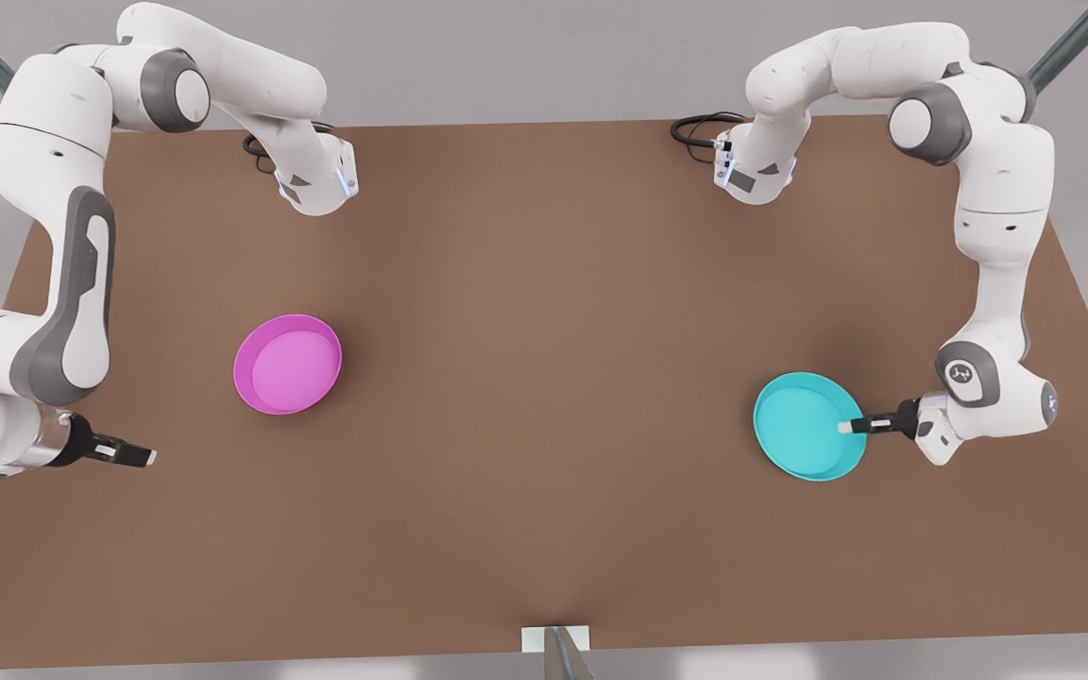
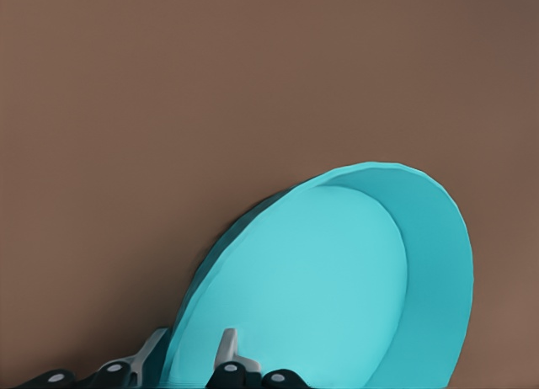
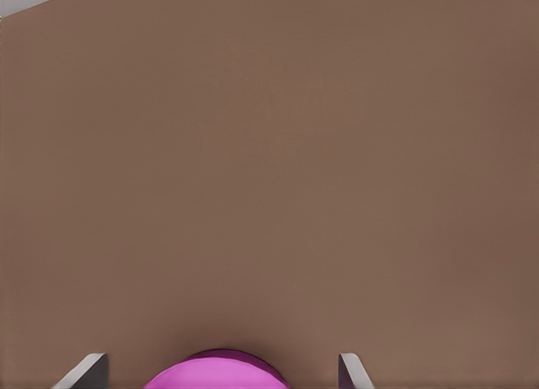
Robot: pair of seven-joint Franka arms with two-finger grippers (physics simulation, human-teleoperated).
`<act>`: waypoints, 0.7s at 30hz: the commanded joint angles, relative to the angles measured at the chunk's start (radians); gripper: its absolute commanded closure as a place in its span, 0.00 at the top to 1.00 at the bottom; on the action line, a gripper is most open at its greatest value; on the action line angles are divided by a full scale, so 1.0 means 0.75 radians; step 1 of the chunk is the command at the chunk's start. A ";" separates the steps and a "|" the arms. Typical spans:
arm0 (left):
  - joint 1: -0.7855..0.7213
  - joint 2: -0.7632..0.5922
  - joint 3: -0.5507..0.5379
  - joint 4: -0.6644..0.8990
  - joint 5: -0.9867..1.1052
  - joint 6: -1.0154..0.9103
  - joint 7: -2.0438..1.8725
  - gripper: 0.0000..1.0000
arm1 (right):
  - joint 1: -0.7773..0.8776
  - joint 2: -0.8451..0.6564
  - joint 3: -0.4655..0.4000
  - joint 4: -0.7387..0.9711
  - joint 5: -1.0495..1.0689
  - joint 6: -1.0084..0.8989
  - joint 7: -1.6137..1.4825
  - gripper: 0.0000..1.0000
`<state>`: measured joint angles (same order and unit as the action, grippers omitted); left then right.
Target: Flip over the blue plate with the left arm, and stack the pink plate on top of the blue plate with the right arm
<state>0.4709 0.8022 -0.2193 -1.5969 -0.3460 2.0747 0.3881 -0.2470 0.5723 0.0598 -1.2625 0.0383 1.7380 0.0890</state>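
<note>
The front view takes in the whole brown surface: the pink plate lies open side up toward the front view's left, and the blue plate sits well apart toward the front view's right. The left end effector reaches in sideways at the blue plate's rim on the side nearest that arm. The left wrist view shows what the front view cannot: one finger is against the blue plate's inner face and the other behind the rim, so the left end effector is narrowed onto the rim and holding it. The finger bases are cut off at that picture's edge.

The right end effector hangs low near the front view's left edge, apart from the pink plate. In the right wrist view its fingertips stand wide apart, holding nothing, with a sliver of the pink plate visible between them.
</note>
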 commanded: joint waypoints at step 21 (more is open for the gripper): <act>-0.131 -0.141 0.016 -0.012 0.132 -0.075 -0.037 0.21 | 0.000 0.002 0.000 0.000 0.000 0.000 0.000 1.00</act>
<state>0.3558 0.6784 -0.2073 -1.6075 -0.1589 2.0128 0.3370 -0.2470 0.5738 0.0598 -1.2625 0.0383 1.7380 0.0890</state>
